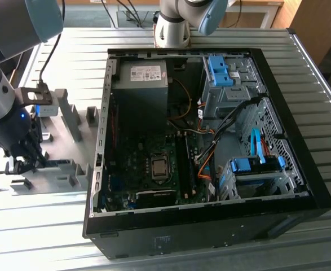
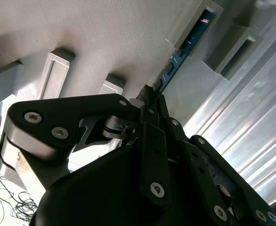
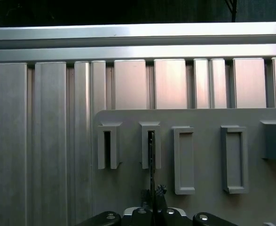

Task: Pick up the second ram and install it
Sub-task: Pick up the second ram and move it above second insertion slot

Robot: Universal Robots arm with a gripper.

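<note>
The second ram (image 2: 175, 59) is a thin blue board standing on edge, its far end in a slot of the grey holder plate (image 1: 69, 141) at the exterior view's left. In the first wrist view the second ram (image 3: 151, 155) appears edge-on as a dark line running from a slot down to the fingertips. My gripper (image 2: 149, 96) has its black fingers closed around the stick's near end. In the exterior view the gripper (image 1: 27, 164) sits low over the plate with the ram (image 1: 53, 162) beside it. The motherboard's memory slots (image 1: 185, 164) lie inside the open computer case (image 1: 300, 169).
The case holds a power supply (image 1: 142, 79), a processor socket (image 1: 159, 167), loose cables and blue drive-bay clips (image 1: 219, 70). Another arm's base (image 1: 173, 28) stands behind the case. The plate carries several raised slot holders (image 3: 185, 160) on a ribbed aluminium table (image 1: 41, 237).
</note>
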